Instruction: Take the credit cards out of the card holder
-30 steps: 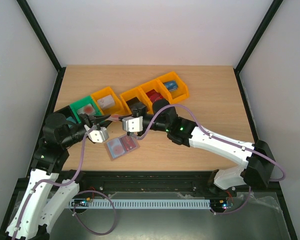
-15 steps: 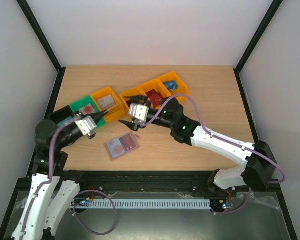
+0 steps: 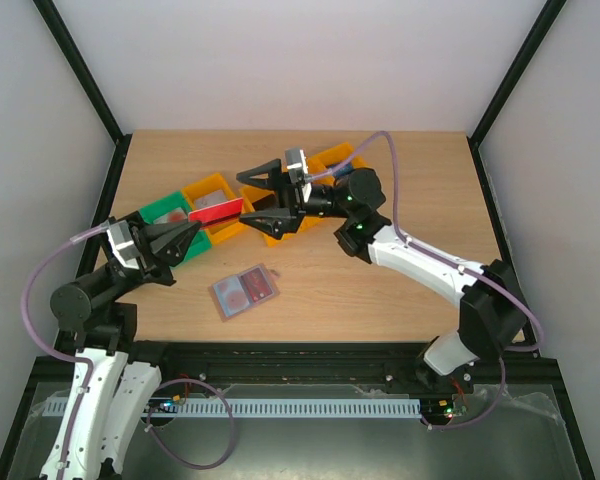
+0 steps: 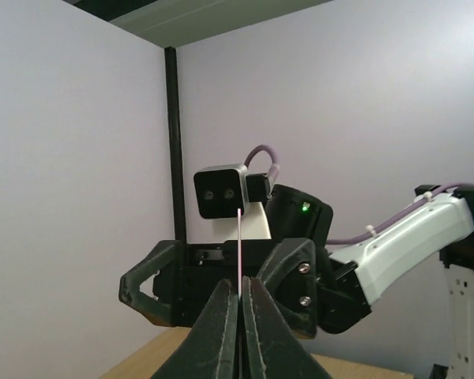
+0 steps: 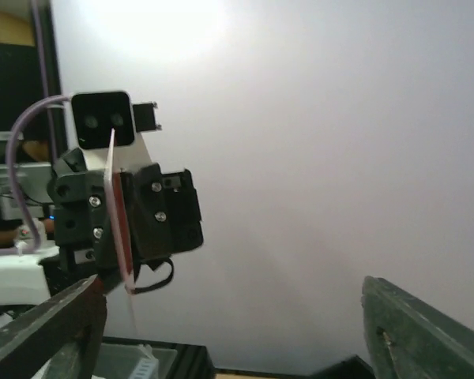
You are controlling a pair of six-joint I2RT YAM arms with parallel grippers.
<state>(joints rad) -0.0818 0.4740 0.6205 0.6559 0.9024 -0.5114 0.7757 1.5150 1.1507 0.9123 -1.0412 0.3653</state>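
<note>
Light wooden counter with a slanted row of little bins sitting on it, a green bin then orange bins, plus the card holder lying open nearer the front edge.

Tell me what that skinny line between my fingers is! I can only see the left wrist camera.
Observer: It's a red card. You see it edge-on. The top camera shows its flat face, with the left gripper shut on one end.
Operator: Where did the card holder go? I can't find it.
Observer: The card holder lies flat on the table, nearer the arm bases than the card. Nothing is touching it.
</note>
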